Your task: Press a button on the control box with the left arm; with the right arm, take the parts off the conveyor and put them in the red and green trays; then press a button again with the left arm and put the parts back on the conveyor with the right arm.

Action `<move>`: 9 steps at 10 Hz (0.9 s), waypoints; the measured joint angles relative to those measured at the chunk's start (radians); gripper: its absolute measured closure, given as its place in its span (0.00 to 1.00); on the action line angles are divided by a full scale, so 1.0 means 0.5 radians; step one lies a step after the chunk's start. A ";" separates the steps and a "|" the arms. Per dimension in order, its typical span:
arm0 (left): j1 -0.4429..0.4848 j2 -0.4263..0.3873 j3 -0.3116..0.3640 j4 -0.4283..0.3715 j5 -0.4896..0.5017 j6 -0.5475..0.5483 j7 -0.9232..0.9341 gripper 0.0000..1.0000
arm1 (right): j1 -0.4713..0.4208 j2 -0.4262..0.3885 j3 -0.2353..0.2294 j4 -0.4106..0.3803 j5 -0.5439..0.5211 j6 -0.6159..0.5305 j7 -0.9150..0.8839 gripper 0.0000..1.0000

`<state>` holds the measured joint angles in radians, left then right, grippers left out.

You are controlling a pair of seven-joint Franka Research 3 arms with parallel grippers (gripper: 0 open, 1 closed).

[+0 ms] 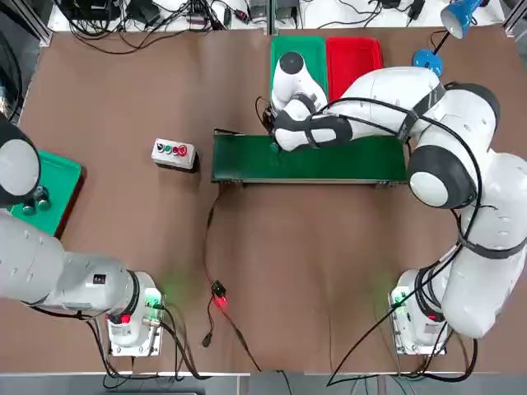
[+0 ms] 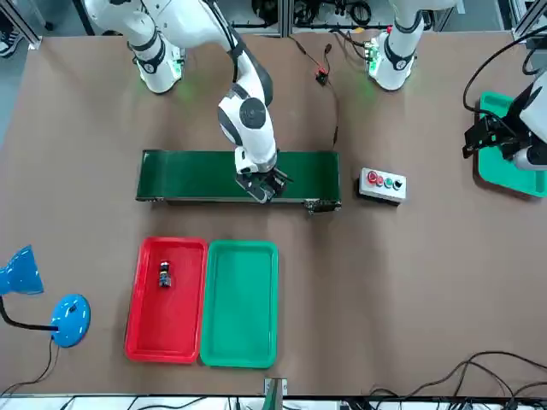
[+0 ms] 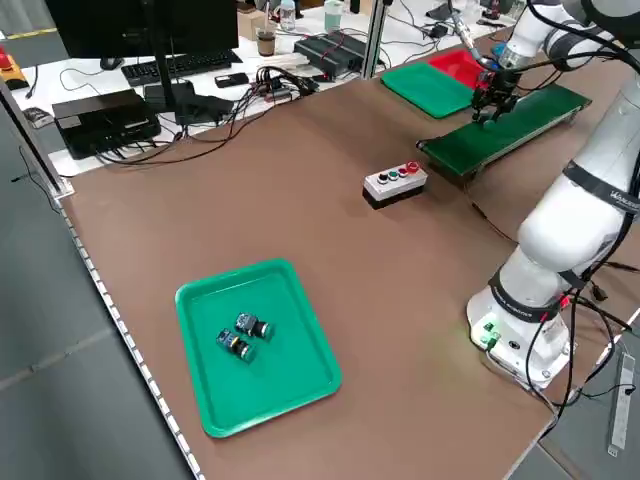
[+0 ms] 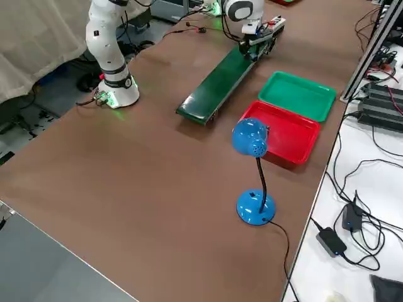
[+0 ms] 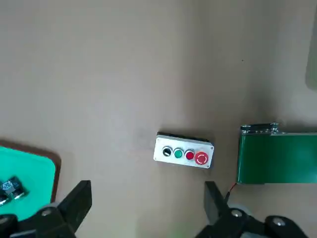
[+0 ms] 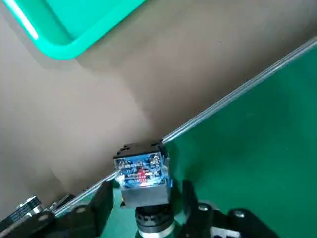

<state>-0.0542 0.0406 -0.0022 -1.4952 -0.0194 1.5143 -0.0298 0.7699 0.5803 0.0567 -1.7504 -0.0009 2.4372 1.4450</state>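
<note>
Between my right gripper's (image 6: 148,210) half-closed fingers (image 6: 101,203) at the frame's bottom sat a dark pushbutton part (image 6: 142,173), on the conveyor (image 6: 257,148) edge, seemingly for the green tray (image 6: 74,25) at upper left. A part (image 2: 165,275) lay in the red tray (image 2: 145,333). My left gripper (image 5: 143,208) hung open near the control box (image 5: 184,150).

Dark green conveyor (image 2: 188,175), bright red tray (image 2: 167,329) beside green tray (image 2: 239,307) (both plain)
</note>
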 joint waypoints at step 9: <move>0.000 0.000 0.000 0.000 0.000 0.000 0.000 0.00 | -0.102 -0.002 -0.060 0.172 -0.130 -0.428 -0.377 0.59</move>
<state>-0.0544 0.0406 -0.0023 -1.4953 -0.0194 1.5143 -0.0298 0.7187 0.5794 0.0266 -1.6646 -0.0657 2.2234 1.2563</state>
